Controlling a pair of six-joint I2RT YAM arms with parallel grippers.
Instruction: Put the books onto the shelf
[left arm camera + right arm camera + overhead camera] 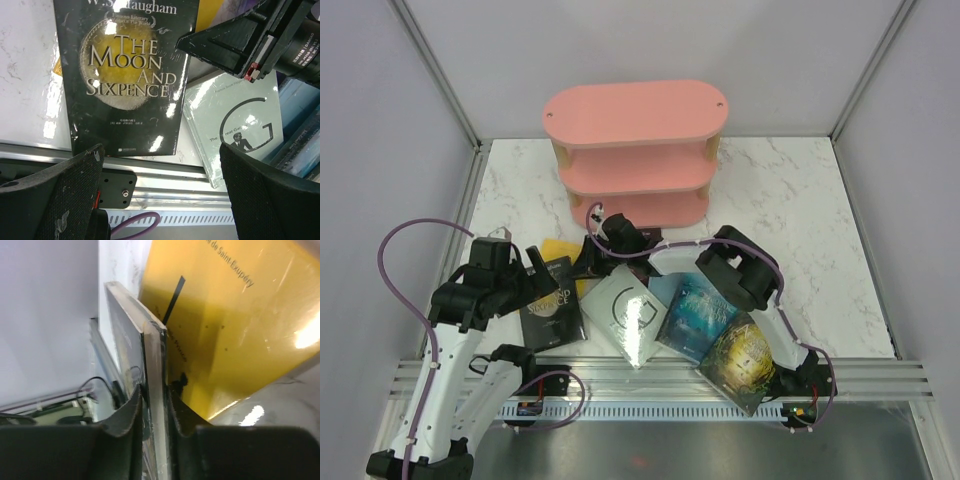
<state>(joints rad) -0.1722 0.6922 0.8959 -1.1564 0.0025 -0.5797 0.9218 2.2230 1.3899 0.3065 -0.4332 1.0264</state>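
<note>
One thin paperback [152, 350], pinched edge-on in your right gripper [154, 392] (left gripper [160, 150] spread wide), looks light, slick and floppy, so bite deep near its spine.

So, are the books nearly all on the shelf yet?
Not yet. Done: nothing, as no book shows on the shelf. In hand: the right arm's jaws pinch the black book by its edge. Left: all the books, which lie on the table.
</note>
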